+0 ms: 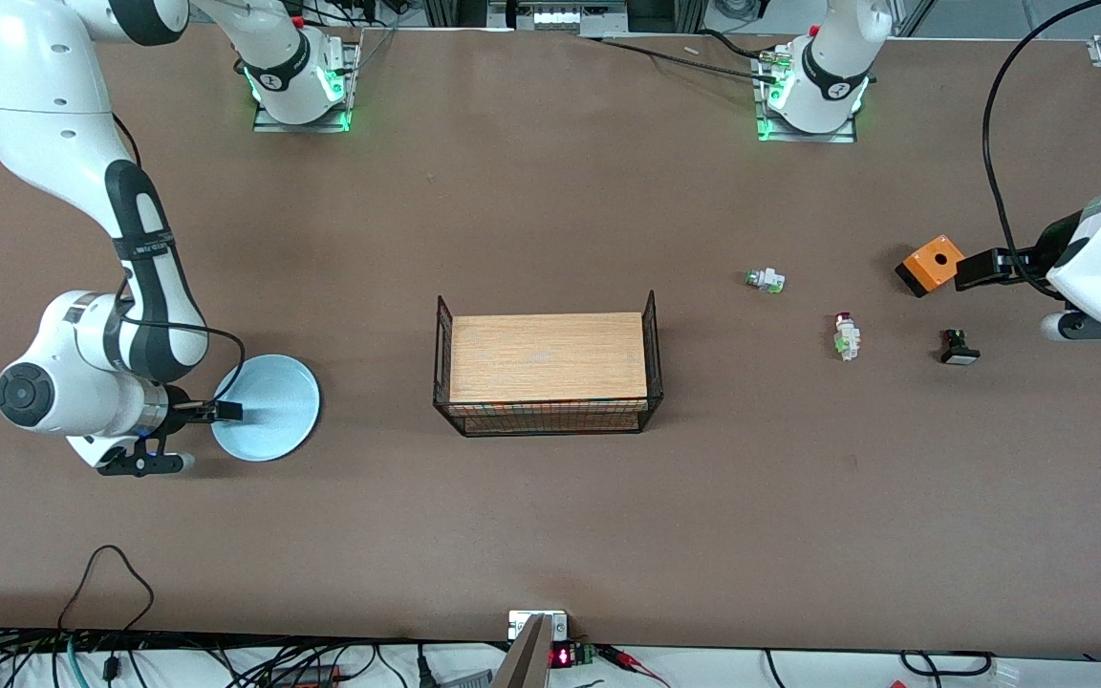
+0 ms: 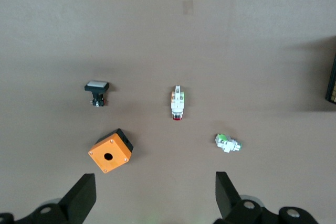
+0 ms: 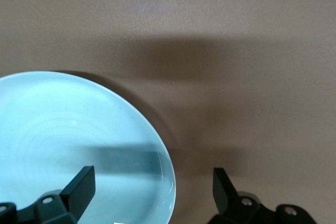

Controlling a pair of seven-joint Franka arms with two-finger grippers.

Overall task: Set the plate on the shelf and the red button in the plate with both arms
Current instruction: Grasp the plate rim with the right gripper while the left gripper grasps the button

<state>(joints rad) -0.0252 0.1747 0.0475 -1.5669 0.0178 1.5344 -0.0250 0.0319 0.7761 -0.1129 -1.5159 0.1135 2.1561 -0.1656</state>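
Observation:
The pale blue plate [image 1: 269, 406] [image 3: 63, 140] lies flat on the table at the right arm's end. My right gripper [image 1: 230, 413] [image 3: 153, 182] is open and straddles its rim, one finger over the plate and the other outside it. The red button [image 1: 845, 336] [image 2: 177, 103], a small white switch with a dark red cap, lies on its side toward the left arm's end. My left gripper [image 1: 963, 272] [image 2: 155, 184] hangs open and empty over bare table beside the orange box [image 1: 931, 264] [image 2: 110, 151].
A black wire basket [image 1: 546, 418] holding a wooden board stands mid-table. A white part with a green end [image 1: 765, 280] [image 2: 227, 143] lies farther from the front camera than the red button. A black part with a white cap [image 1: 959, 347] [image 2: 97, 92] lies near the orange box.

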